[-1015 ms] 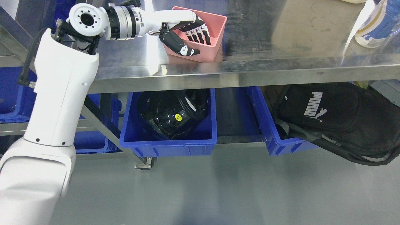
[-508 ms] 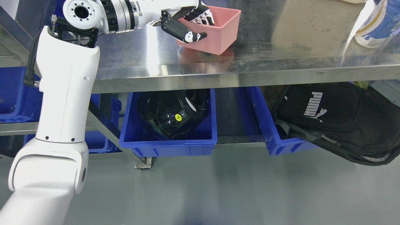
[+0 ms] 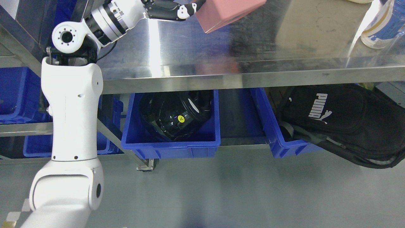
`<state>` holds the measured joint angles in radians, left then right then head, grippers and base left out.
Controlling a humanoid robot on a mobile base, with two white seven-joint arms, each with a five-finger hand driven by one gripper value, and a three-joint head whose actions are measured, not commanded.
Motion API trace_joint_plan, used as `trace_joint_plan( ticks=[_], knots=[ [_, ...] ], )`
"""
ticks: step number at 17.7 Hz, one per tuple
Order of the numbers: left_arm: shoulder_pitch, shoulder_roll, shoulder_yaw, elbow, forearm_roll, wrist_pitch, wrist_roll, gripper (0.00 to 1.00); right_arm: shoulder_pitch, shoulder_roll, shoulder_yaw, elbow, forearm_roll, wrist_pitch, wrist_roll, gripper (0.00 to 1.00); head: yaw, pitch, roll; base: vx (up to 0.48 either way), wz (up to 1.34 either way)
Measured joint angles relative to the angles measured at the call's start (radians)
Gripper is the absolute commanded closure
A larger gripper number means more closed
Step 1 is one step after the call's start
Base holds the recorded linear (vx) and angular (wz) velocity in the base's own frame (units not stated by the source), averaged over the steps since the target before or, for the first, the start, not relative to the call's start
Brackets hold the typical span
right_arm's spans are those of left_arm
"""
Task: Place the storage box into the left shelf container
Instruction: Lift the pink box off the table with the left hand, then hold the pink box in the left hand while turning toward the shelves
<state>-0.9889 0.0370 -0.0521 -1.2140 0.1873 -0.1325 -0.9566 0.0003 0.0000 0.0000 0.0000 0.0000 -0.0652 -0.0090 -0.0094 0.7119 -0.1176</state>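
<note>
The pink storage box is lifted off the steel table at the top edge of the head view, tilted so its underside shows; its upper part is cut off by the frame. My left hand is shut on the box's left rim, with the thumb against the outside wall. The left arm rises from the lower left. Under the table, a blue shelf container on the left holds a black glossy object.
A second blue container to the right holds a black backpack. More blue bins sit at the far left. A bottle stands at the table's right end. A table leg with a foot stands beside the left container.
My left hand has lifted the pink box off the table, up and to the right, and tilted it. The arm has straightened upward.
</note>
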Motion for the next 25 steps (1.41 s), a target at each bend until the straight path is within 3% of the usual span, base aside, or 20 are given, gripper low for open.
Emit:
trace_joint_plan(
  ticks=[4,9,12,18,25],
  knots=[
    [0.106,-0.013,0.033,-0.07,0.109,-0.156,0.155,0.94,0.0,0.0,0.0,0.0,0.0,0.0,-0.002,0.0,0.0,0.0,0.0,-0.064,0.35],
    [0.274,-0.023,-0.004,-0.208,0.157,-0.224,0.376,0.94,0.0,0.0,0.0,0.0,0.0,0.0,-0.003,0.0,0.0,0.0,0.0,-0.163,0.63],
    [0.408,-0.026,-0.071,-0.274,0.168,-0.317,0.392,0.95,0.0,0.0,0.0,0.0,0.0,0.0,-0.004,0.0,0.0,0.0,0.0,-0.189,0.87],
    [0.684,-0.031,-0.181,-0.36,0.177,-0.489,0.309,0.95,0.0,0.0,0.0,0.0,0.0,0.0,-0.006,0.0,0.0,0.0,0.0,-0.084,1.44],
    [0.935,-0.034,-0.229,-0.408,0.18,-0.634,0.296,0.95,0.0,0.0,0.0,0.0,0.0,0.0,-0.008,0.0,0.0,0.001,0.0,0.246,1.35]
  ],
)
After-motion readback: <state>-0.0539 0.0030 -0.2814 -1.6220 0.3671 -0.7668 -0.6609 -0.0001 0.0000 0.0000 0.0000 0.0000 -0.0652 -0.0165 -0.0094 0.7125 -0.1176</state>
